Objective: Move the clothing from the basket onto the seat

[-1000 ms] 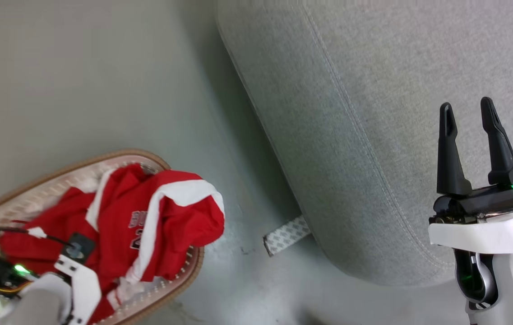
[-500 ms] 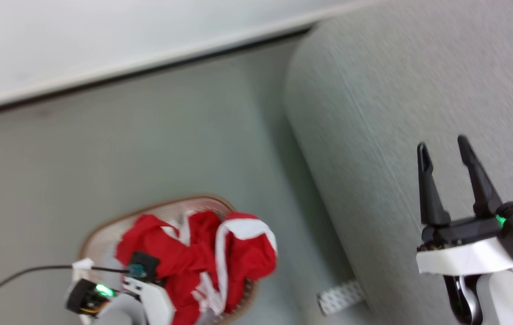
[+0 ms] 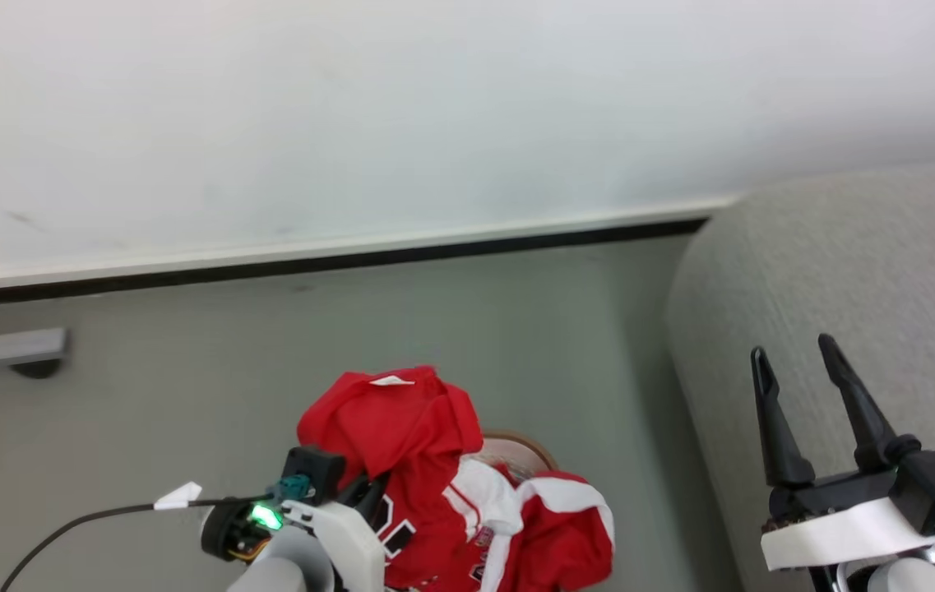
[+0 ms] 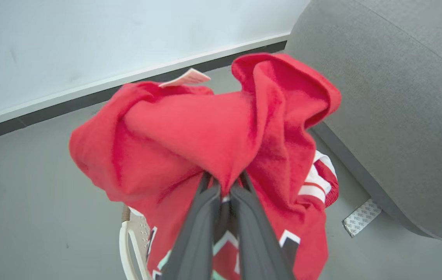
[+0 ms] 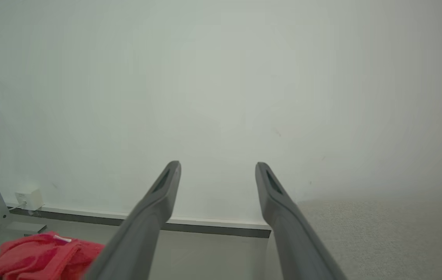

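Left gripper (image 4: 224, 182) is clamped on a bunched fold of the red clothing (image 4: 189, 128), which is held up above the basket (image 3: 526, 448), its lower part hanging toward the rim. Grey seat (image 3: 845, 263) is seen near on the right; right gripper (image 3: 792, 347) is spread empty before it.

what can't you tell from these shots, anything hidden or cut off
- Basket contents: head view, the held-up clothing covers much of them.
- Lettering on the clothing: head view, folded and cut by the bottom edge.
- Left gripper fingertips: left wrist view, buried in red fabric.
- Seat: head view, cut off by the right edge.
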